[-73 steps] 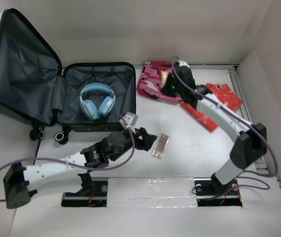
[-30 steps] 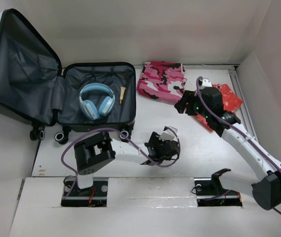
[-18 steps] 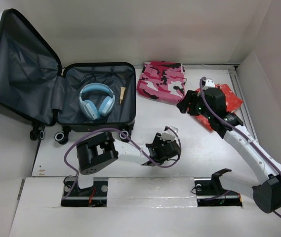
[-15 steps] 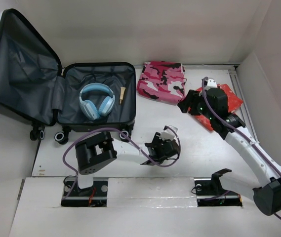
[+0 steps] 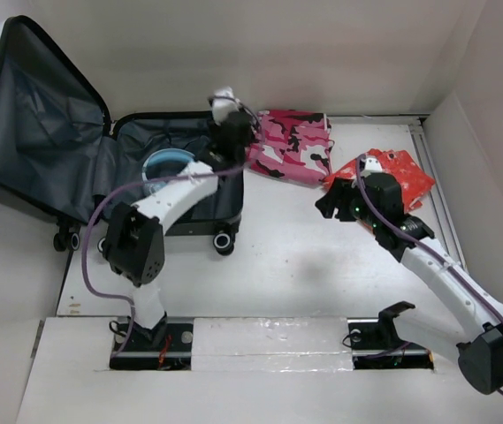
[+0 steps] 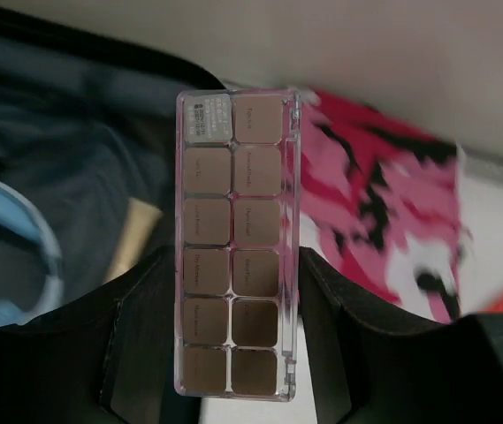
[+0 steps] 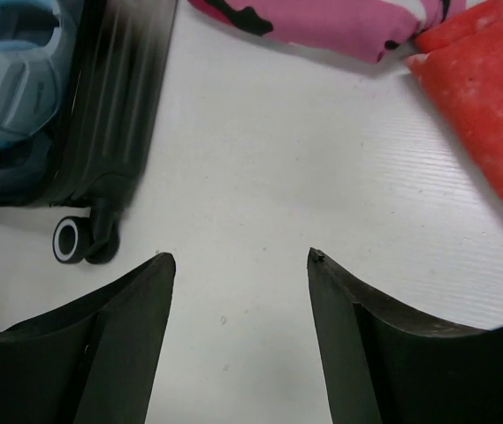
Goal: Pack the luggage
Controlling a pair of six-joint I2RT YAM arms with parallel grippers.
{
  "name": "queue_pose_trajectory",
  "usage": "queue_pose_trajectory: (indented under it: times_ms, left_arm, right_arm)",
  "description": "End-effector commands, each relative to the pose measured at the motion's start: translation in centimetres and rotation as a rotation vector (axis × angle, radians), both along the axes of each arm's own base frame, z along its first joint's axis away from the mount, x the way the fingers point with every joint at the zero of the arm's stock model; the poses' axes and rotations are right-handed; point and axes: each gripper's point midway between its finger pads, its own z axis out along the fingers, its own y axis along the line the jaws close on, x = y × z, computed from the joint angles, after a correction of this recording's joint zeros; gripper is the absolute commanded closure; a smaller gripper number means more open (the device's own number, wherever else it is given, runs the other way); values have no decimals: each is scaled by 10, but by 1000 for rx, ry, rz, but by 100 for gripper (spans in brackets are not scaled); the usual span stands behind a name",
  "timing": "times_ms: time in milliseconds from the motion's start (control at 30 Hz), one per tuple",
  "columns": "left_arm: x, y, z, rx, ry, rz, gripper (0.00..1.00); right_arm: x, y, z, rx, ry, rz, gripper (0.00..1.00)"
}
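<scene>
The luggage (image 5: 127, 190) lies open at the far left, its lid (image 5: 30, 106) tilted back and its grey lining (image 6: 74, 168) showing. Blue headphones (image 5: 156, 164) and a tan stick (image 6: 134, 240) lie inside. My left gripper (image 5: 236, 141) hangs over the luggage's far right corner. In the left wrist view it (image 6: 236, 265) is shut on a clear palette (image 6: 236, 238) of brown pans, held lengthwise between the fingers (image 6: 145, 336). My right gripper (image 5: 328, 201) (image 7: 242, 256) stands open over bare table, with nothing between its jaws.
A pink camouflage folded cloth (image 5: 291, 146) (image 6: 384, 212) lies just right of the luggage. A red packet (image 5: 397, 172) (image 7: 490, 106) sits at the far right beside the right arm. The luggage's black wheels (image 5: 224, 241) (image 7: 67, 240) stick out at its near edge. White walls close the back and right.
My left arm has swung from the middle of the table up to the luggage's far right corner, carrying the palette. The right gripper has drawn back a little toward the near side.
</scene>
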Motion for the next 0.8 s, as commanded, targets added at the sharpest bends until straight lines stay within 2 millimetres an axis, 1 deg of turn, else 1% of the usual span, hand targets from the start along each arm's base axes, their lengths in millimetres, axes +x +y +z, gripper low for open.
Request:
queue_pose_trajectory:
  times_ms: [0,33,67,100,133,167,200,233,267,300,333,367,400,433,467,567,600,667,700,733,767]
  left_arm:
    - [49,40,-9,-4,53,80,75]
    - [61,63,-17,12,82,128,75]
    - [68,70,-22,17,92,145,75]
    - [75,72,-26,15,103,145,75]
    - [85,74,-34,32,114,150,73]
    - [89,81,-41,44,136,164,69]
    - [95,76,-49,46,150,155,65]
    - [98,82,-54,63,165,162,58]
    - [96,81,-60,70,189,152,53]
    - [98,86,-60,60,189,166,39]
    - [96,85,-65,60,199,158,32]
    - [92,85,-64,54,197,149,29]
    - [91,83,-59,24,184,149,29]
    - [87,83,-55,10,181,144,29]
    - [81,83,-38,-19,152,137,29]
    - [68,64,-4,-85,75,91,29]
    - [57,47,18,-114,42,58,31]
    - [44,25,29,-124,26,10,31]
    - [39,8,42,-141,7,-29,31]
    - [27,-21,50,-174,-4,-84,31]
    - [20,-42,57,-215,-10,-147,32]
  right_arm:
    - [-6,22,11,42,-48,72,33]
    - [-4,22,13,51,-56,61,33]
    - [-7,26,9,48,-48,75,33]
    - [-9,29,9,48,-47,88,33]
    - [-9,28,9,45,-49,80,33]
    - [-9,31,6,41,-41,89,33]
    - [-7,30,8,41,-51,79,33]
    - [-9,33,8,41,-51,88,33]
    - [-8,33,5,37,-42,88,33]
    - [-8,33,5,37,-42,88,33]
    - [-7,31,4,32,-45,76,33]
    - [-7,31,4,32,-45,76,33]
    - [-6,32,1,28,-37,76,33]
    - [-3,31,3,24,-39,66,33]
    - [-3,31,3,23,-39,66,33]
    - [0,29,-1,12,-34,48,33]
    - [0,29,-1,12,-34,48,33]
    - [1,26,8,17,-63,31,34]
    - [0,25,11,22,-73,31,34]
    - [-2,21,23,32,-107,16,34]
    - [-4,17,28,32,-121,3,34]
